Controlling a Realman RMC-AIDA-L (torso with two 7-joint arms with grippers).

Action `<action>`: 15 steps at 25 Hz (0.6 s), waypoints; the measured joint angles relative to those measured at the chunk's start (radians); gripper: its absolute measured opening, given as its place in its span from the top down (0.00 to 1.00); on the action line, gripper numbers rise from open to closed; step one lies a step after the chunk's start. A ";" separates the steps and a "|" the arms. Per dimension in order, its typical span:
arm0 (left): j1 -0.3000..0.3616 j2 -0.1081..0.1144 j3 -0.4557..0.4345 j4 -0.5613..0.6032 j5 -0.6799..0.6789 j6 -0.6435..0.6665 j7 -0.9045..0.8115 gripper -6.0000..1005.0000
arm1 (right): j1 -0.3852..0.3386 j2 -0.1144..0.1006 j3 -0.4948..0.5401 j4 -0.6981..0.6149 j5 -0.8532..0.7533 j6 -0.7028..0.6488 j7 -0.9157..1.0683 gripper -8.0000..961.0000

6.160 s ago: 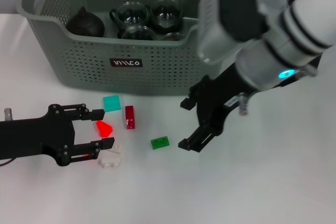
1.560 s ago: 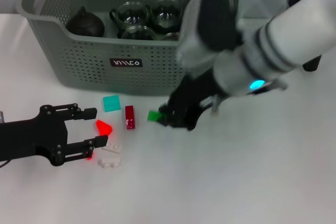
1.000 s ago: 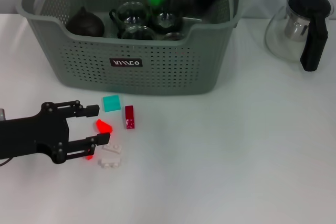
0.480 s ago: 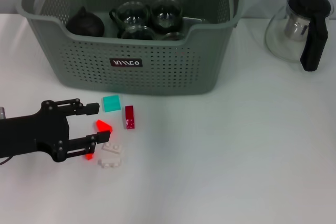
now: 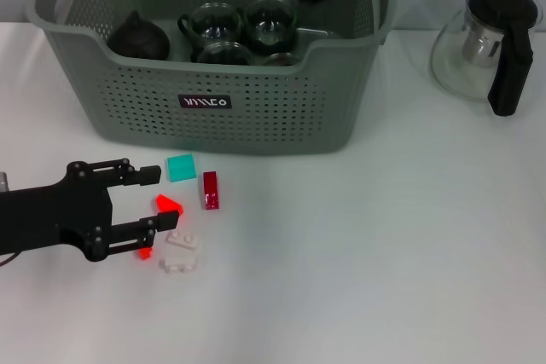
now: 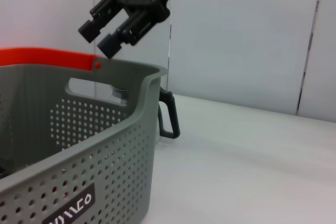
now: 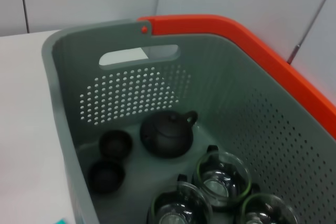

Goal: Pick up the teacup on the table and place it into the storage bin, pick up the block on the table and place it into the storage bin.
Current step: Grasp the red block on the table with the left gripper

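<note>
white table (image 5: pixel 384 245) bearing the storage bin (image 5: pixel 256 117) with glass teacups (image 5: pixel 213 23) inside; left gripper (image 5: pixel 147 202), fingers spread, hovers above the table; right gripper (image 6: pixel 107 35) above the bin's far rim, fingers parted, holding nothing.

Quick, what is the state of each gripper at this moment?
Left gripper: open, well above the table, holding nothing.
Right gripper: above the storage bin; half open.
</note>
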 joint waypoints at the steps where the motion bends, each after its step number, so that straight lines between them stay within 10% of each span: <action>1: -0.001 0.000 0.000 0.000 0.000 0.000 0.000 0.35 | -0.001 0.002 -0.002 -0.005 0.000 0.000 0.000 0.46; 15: 0.004 0.002 0.000 -0.001 0.000 -0.002 0.005 0.35 | -0.136 0.028 -0.005 -0.237 0.181 -0.061 0.000 0.02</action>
